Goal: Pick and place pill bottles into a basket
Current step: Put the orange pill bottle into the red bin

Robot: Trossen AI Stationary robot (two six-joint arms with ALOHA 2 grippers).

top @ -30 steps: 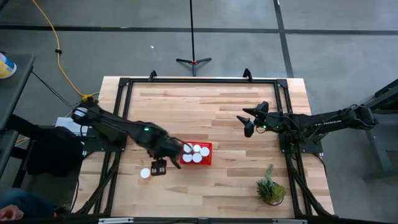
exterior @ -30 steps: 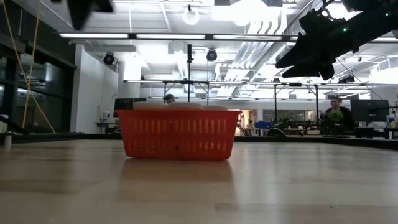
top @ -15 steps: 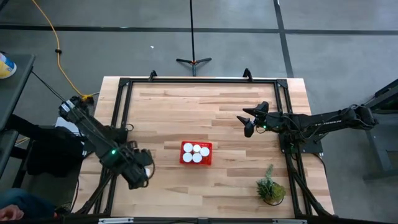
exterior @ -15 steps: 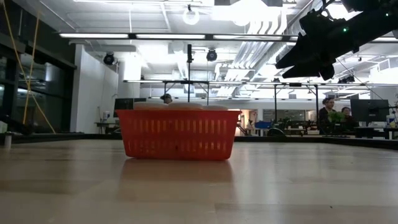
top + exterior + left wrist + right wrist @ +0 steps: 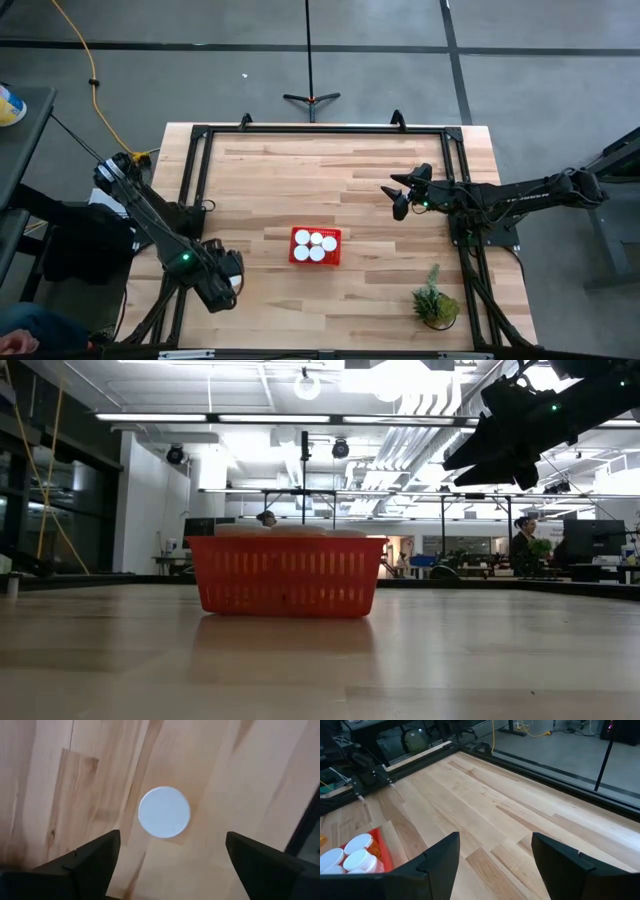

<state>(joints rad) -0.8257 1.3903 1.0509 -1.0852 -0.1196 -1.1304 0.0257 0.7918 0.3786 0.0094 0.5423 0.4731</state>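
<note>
The red basket stands mid-table with several white-capped pill bottles upright inside; it also shows in the low view and in the right wrist view. One more bottle stands upright on the wood left of the basket and shows as a round white cap. My left gripper hangs over this bottle, pointing down, open and empty, with a finger on either side of the cap and above it. My right gripper is open and empty, raised right of the basket.
A small green potted plant stands near the table's front right corner. A black frame runs around the tabletop. Bare wood lies between the basket and my right gripper. People stand in the room behind the table in the low view.
My left gripper has drawn back from the basket toward the table's left and near edges and now hangs over the lone bottle. The basket and the bottles have stayed where they were.
</note>
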